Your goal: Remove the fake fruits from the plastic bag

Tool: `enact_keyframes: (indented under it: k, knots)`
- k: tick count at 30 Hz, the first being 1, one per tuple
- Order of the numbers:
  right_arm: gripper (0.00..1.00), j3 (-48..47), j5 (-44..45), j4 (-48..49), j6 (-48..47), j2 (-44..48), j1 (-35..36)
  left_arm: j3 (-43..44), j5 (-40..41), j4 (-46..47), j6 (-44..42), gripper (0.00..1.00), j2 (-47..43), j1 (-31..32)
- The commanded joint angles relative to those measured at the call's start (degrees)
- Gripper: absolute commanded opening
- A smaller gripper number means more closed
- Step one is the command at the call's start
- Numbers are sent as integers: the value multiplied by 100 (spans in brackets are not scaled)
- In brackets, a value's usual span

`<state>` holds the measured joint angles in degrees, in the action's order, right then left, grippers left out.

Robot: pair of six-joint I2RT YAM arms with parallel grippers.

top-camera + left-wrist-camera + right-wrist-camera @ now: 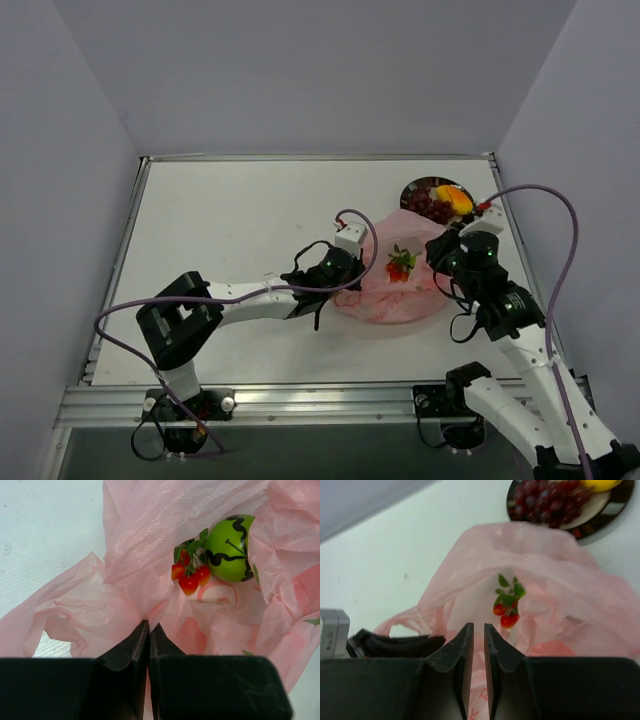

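Observation:
The pink plastic bag point(385, 300) lies crumpled right of the table's middle. My left gripper point(148, 626) is shut on a fold of the plastic bag point(150, 525) at its left edge. Inside lie a green ball-like fruit point(230, 541) with black squiggles and a small red strawberry cluster point(190, 576) with green leaves. My right gripper point(479, 628) hovers over the near right side of the bag point(560, 570), jaws a narrow slit apart, short of the strawberries point(506, 614). Whether film sits between them is unclear.
A round black plate point(412, 186) stands just beyond the bag near the right table edge. It holds a dark red grape bunch point(428, 207) and a yellow-orange piece point(455, 198). Purple cables loop over both arms. Grey walls surround the table.

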<state>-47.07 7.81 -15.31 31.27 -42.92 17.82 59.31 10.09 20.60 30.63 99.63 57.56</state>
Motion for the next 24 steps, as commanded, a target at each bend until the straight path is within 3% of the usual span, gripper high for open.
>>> enact_keyframes:
  k: [1, 4, 6, 13, 24]
  knots:
    - [10, -66, -272, -201, -235, -638, 668, 63, 2, 234, 22, 2, -129, 36]
    - [13, 13, 88, -52, -471, -1174, 1074, 46, -15, 269, -13, 2, -155, 36]
    - [24, 127, 280, 106, -682, -1463, 1092, 46, -15, 269, -48, 2, -172, 36]
    - [41, 75, 949, 449, -894, -2264, 1100, 72, -130, 251, -295, 2, -181, 27]
    - [42, -4, 1846, 977, -903, -3284, 1118, 90, -253, 409, -295, 2, -120, -61]
